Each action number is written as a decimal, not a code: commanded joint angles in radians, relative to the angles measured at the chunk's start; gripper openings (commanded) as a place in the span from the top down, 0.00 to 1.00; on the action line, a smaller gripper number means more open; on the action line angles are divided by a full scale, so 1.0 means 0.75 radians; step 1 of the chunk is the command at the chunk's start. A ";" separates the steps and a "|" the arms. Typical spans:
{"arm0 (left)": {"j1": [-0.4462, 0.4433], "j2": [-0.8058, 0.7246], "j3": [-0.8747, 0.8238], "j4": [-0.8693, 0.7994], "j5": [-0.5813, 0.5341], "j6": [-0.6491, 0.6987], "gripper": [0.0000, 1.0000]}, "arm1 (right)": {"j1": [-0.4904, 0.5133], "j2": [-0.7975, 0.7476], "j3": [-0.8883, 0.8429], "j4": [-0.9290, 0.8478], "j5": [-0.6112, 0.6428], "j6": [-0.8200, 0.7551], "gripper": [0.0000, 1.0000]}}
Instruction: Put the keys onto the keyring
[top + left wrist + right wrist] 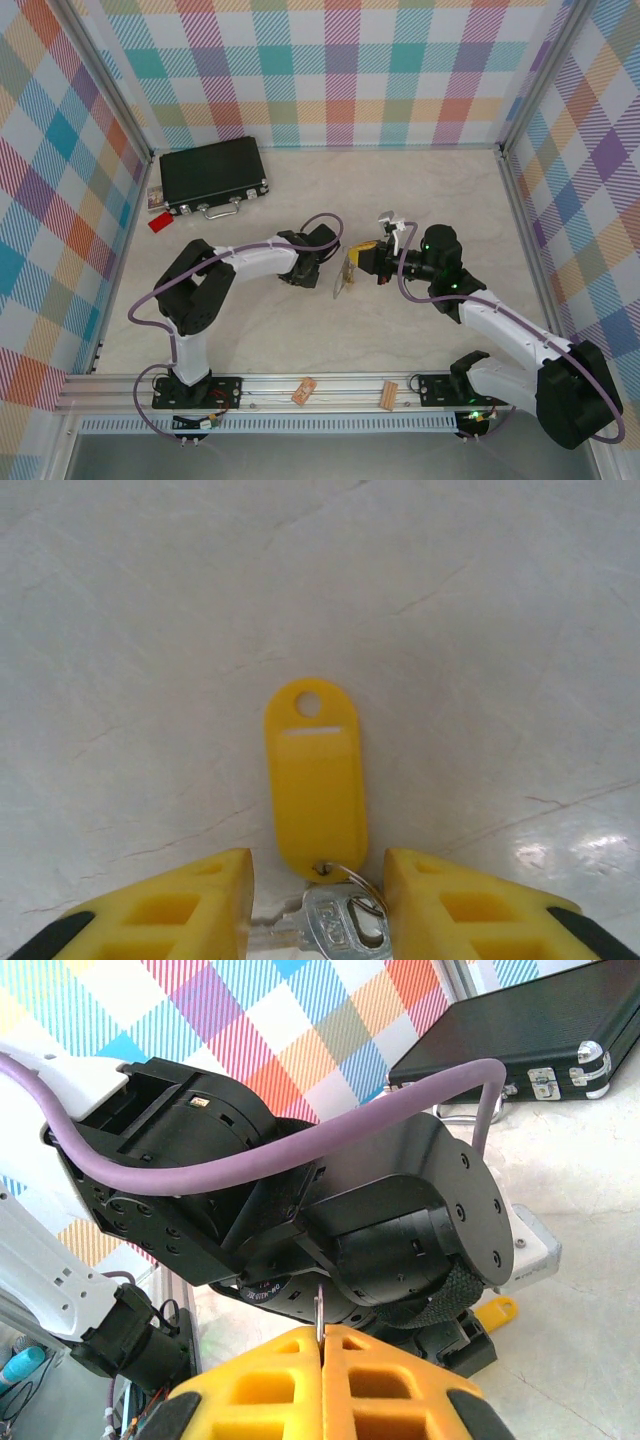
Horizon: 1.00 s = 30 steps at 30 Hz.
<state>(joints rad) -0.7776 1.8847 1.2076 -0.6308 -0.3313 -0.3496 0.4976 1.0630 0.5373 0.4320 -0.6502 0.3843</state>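
**Left claw** (pixel 318 860): yellow fingers part-way apart over a silver key (pixel 335 930). The blade lies by one finger. The head and its small split ring (pixel 366 885) lie by the other.

**Yellow tag** (pixel 315 780): oval plastic with a hole at the far end, joined to the key by the split ring. It extends away from the fingertips over the tabletop (pixel 300 330). From the right wrist its tip (pixel 497 1312) shows below the left arm's black wrist (pixel 380 1220).

**Right claw** (pixel 321 1332): fingers pressed together on the keyring (pixel 319 1310), seen edge-on as a thin grey wire standing up from the seam. From above, this claw (pixel 368 258) faces the left one at mid-table, close by.

**Black case** (pixel 213 175): closed, with a silver handle, at the far left by the wall.

**Red tag** (pixel 160 223): flat on the tabletop, just beside the case's near-left corner.

**Wooden clips**: two, (pixel 305 392) and (pixel 388 395), on the near rail between the arm bases.

**Small pale item** (pixel 390 222): just beyond the right claw, too small to identify.
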 commanded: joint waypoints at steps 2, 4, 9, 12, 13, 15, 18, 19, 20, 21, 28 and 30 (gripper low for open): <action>-0.009 -0.068 -0.043 -0.072 -0.075 -0.026 0.62 | 0.003 -0.017 -0.005 0.068 -0.011 0.019 1.00; -0.007 -0.099 -0.074 -0.072 -0.082 -0.031 0.62 | 0.003 -0.013 -0.006 0.070 -0.014 0.020 1.00; -0.008 -0.164 -0.137 -0.083 -0.107 -0.053 0.62 | 0.002 -0.005 -0.005 0.078 -0.018 0.026 1.00; -0.008 -0.226 -0.170 -0.042 -0.068 -0.052 0.62 | 0.003 0.000 -0.006 0.083 -0.021 0.029 1.00; -0.008 -0.254 -0.181 -0.018 -0.043 -0.051 0.62 | 0.003 0.002 -0.006 0.086 -0.022 0.031 1.00; -0.007 -0.302 -0.200 0.037 0.008 -0.039 0.62 | 0.004 0.002 -0.005 0.087 -0.025 0.032 1.00; -0.003 -0.366 -0.226 0.108 0.072 -0.033 0.61 | 0.004 -0.005 -0.007 0.081 -0.021 0.029 1.00; 0.000 -0.386 -0.232 0.119 0.081 -0.032 0.61 | 0.003 -0.007 -0.008 0.081 -0.019 0.027 1.00; 0.003 -0.402 -0.242 0.132 0.090 -0.030 0.61 | 0.003 -0.007 -0.007 0.077 -0.017 0.027 1.00; 0.009 -0.413 -0.250 0.143 0.105 -0.029 0.61 | 0.002 -0.010 -0.007 0.078 -0.017 0.028 1.00; 0.091 -0.416 -0.309 0.187 0.250 -0.109 0.66 | 0.003 -0.016 -0.009 0.078 -0.019 0.029 1.00; 0.122 -0.421 -0.337 0.222 0.293 -0.137 0.68 | 0.002 -0.017 -0.009 0.078 -0.017 0.030 1.00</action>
<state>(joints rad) -0.7158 1.5768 0.9825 -0.4885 -0.1730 -0.4072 0.4976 1.0641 0.5362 0.4328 -0.6506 0.4030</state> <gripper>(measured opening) 0.323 0.048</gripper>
